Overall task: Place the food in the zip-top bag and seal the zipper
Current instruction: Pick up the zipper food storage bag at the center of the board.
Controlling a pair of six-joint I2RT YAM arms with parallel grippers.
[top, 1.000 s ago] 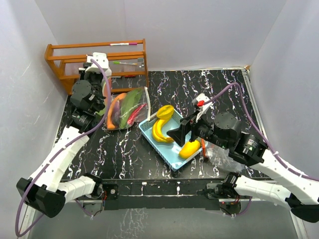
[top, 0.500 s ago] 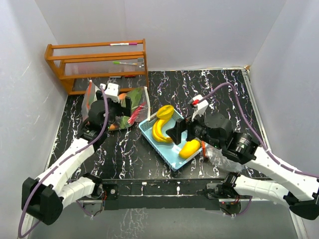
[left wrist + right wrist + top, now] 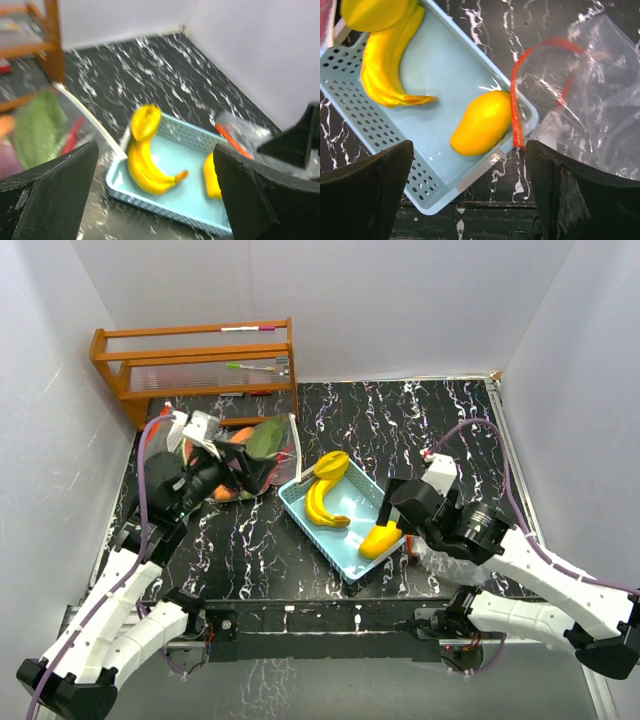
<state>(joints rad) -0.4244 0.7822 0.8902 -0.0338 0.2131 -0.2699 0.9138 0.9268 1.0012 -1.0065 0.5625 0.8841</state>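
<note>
Your left gripper (image 3: 157, 194) and right gripper (image 3: 470, 190) both stand jaws apart, holding nothing. Mango (image 3: 482, 122) lies in the basket (image 3: 447, 67); bananas (image 3: 385, 67) at its 10 o'clock.

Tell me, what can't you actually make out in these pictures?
- Left bag: top view, the left gripper covers part of its food; left wrist view is blurred and crops it at the edge.
- Right bag: top view, the right arm hides most of it; right wrist view crops it.
- Rack: what lies on it is too small to name.
</note>
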